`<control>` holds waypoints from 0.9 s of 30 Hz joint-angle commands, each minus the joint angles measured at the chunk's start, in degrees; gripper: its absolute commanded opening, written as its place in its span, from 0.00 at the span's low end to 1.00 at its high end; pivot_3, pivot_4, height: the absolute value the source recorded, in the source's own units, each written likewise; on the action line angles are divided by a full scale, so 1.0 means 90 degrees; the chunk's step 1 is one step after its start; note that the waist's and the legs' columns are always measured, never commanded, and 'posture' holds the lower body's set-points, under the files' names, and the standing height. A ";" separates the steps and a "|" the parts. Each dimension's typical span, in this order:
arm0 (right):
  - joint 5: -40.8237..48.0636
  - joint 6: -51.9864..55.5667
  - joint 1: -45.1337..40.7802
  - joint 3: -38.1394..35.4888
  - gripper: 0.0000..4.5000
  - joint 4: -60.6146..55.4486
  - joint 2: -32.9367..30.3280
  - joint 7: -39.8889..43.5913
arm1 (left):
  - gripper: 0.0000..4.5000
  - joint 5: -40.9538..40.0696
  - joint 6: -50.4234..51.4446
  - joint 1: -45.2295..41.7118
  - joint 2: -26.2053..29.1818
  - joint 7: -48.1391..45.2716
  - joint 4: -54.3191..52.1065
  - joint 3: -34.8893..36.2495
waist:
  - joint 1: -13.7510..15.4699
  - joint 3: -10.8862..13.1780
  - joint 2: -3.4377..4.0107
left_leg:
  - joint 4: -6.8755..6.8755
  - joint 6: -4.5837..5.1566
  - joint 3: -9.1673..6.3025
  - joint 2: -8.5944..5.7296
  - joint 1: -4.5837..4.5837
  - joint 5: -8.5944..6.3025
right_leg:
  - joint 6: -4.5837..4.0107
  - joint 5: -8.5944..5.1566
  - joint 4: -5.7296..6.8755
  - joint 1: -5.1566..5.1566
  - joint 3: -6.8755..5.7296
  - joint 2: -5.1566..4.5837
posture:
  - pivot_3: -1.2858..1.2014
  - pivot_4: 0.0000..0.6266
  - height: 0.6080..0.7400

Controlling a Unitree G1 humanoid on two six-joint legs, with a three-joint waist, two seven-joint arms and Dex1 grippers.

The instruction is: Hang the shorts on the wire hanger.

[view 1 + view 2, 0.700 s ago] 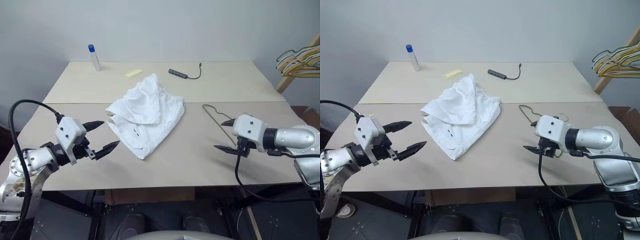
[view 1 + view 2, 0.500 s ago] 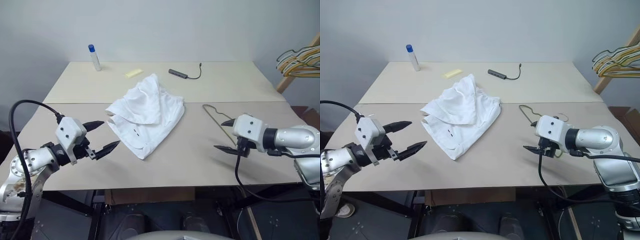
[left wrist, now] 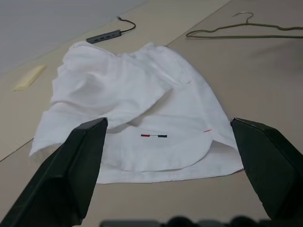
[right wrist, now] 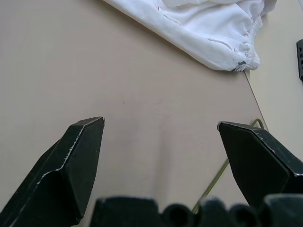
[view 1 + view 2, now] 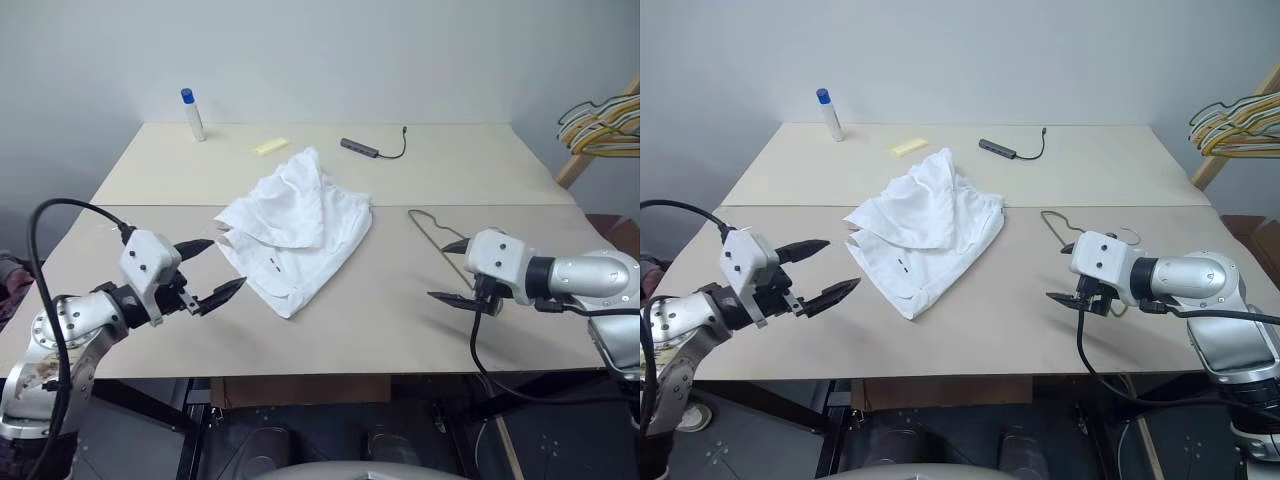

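Place: looking like a bare test room or lab.
Walls: a plain grey wall (image 5: 400, 50) standing behind.
Furniture: two beige tables (image 5: 330, 320) sitting pushed together.
Clutter: a blue-capped bottle (image 5: 192, 113), a cabled adapter (image 5: 360, 148) lying about, bunched hangers (image 5: 600, 125) hanging off a rack.

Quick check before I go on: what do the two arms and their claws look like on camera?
Both arms are silver-grey metal with white blocky wrist housings. Each left claw and right claw has two black, pointed, wedge-shaped fingers. A black cable loops over the left arm; another hangs below the right wrist. The left arm's shoulder casing looks stained brown.
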 commanded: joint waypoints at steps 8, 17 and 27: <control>-0.0030 0.0226 -0.0108 -0.0116 0.99 -0.0264 0.0012 -0.0239 | 1.00 0.0694 0.0110 -0.0324 -0.0602 0.0599 -0.0282 -0.1486 | 0.0014 -0.0001 0.0000 | 0.0003 0.0000 -0.0001 -0.0005 -0.0001 0.0000 | 0.0001 0.0001 -0.0003 0.0004 0.0001 -0.0002 | 0.55 0.00 1.00; 0.0011 0.0372 -0.0049 -0.0119 0.99 -0.0416 0.0065 -0.0366 | 1.00 0.2440 0.0996 -0.1073 -0.1734 0.2147 0.0314 -0.3178 | -0.0014 -0.0005 -0.0003 | 0.0004 0.0001 -0.0005 -0.0009 -0.0003 0.0001 | 0.0007 0.0006 -0.0003 0.0005 0.0007 0.0007 | 0.54 0.00 1.00; -0.0035 0.0391 -0.0119 -0.0082 1.00 -0.0342 0.0051 -0.0455 | 0.73 0.2882 0.1411 -0.1312 -0.1845 0.2127 0.0854 -0.3514 | -0.0025 -0.0005 -0.0003 | 0.0004 0.0001 -0.0006 -0.0008 -0.0004 0.0001 | 0.0007 0.0005 -0.0003 0.0001 0.0008 0.0005 | 0.54 0.00 1.00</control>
